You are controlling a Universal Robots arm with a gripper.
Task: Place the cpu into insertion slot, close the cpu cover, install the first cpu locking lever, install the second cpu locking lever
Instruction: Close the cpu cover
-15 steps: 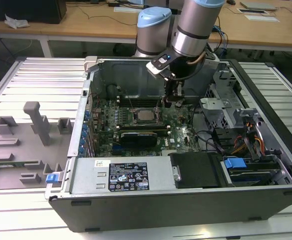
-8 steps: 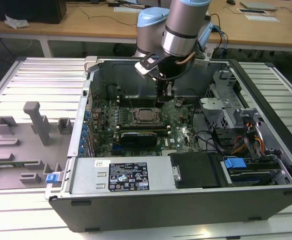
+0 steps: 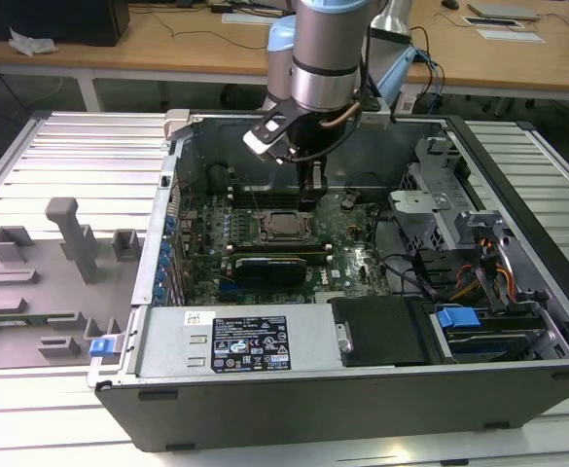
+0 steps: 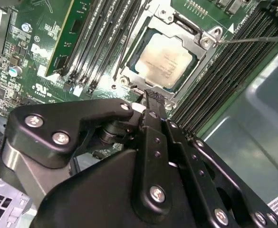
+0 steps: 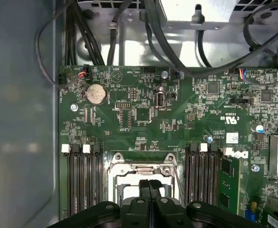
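We see gripper [image 5: 149, 184] at slot [image 3: 286, 226] edge, fingers [image 5: 143, 191] pressed together, holding nothing. Cpu [image 4: 169, 59] sits in slot w/ cover [image 4: 184, 31] down over it. Thin lever [image 4: 253, 39] runs out across memory slots [image 4: 234, 57].

The arm [image 3: 328, 49] is held upright with the wrist turned straight down. The gripper [image 3: 309, 197] is hung below it, and in both wrist views its black fingers [image 5: 143, 190] [image 4: 154, 111] are seen pressed together.
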